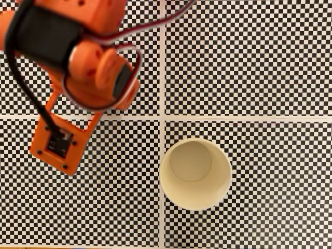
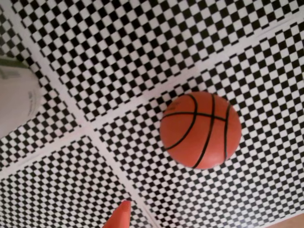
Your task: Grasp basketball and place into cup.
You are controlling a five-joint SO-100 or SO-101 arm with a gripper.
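Note:
The basketball, orange-red with black seams, rests on the checkered surface right of centre in the wrist view. One orange fingertip pokes up from that view's bottom edge, apart from the ball and below-left of it. The other finger is outside the picture, so the jaws' spacing cannot be read. The cream-white cup stands upright and empty in the fixed view, and its side shows at the wrist view's left edge. My orange arm hangs over the top left of the fixed view and covers the ball there.
The black-and-white checkered mat is crossed by white lines that split it into panels. A strip of bare wooden table shows at the wrist view's bottom right corner.

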